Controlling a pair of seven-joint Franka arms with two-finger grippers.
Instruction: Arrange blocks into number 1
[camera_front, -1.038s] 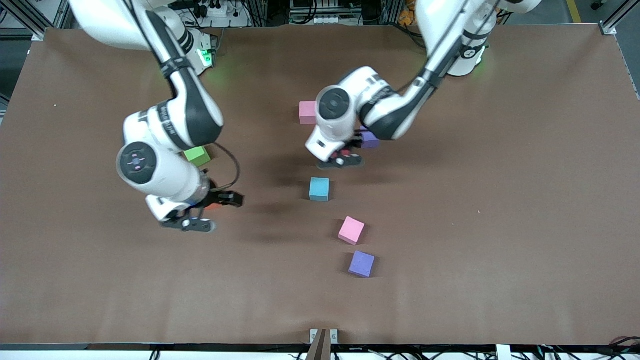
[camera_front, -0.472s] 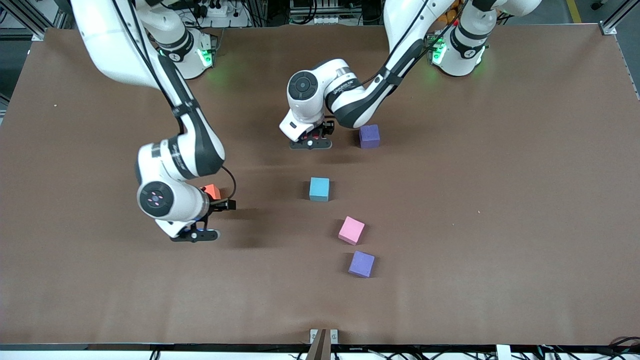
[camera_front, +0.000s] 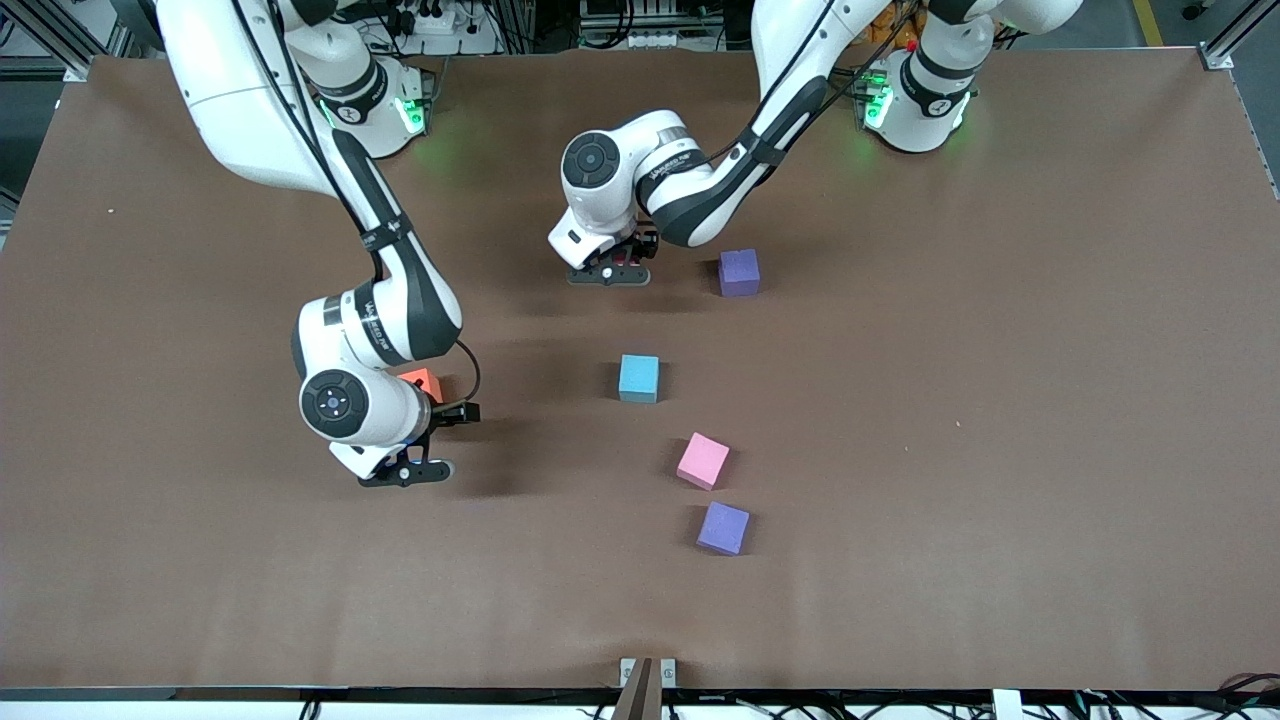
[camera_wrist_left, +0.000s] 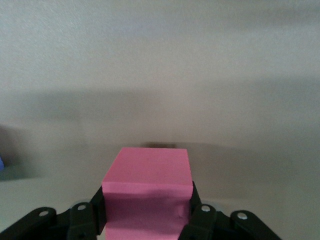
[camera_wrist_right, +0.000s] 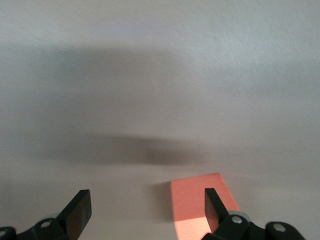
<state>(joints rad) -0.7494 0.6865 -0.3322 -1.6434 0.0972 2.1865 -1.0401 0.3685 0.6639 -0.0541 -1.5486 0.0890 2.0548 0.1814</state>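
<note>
Over the surface, up-table of the blue block, my left gripper had carried a pink block clamped in its jaws, off its pickup spot. My right gripper had swung over the orange block, jaws apart. I judged the column toward the blue block unfinished.

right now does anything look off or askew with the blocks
Nothing is damaged. The pink block and the purple block below the light blue block sit rotated and offset toward the left arm's side, so the column isn't straight.
</note>
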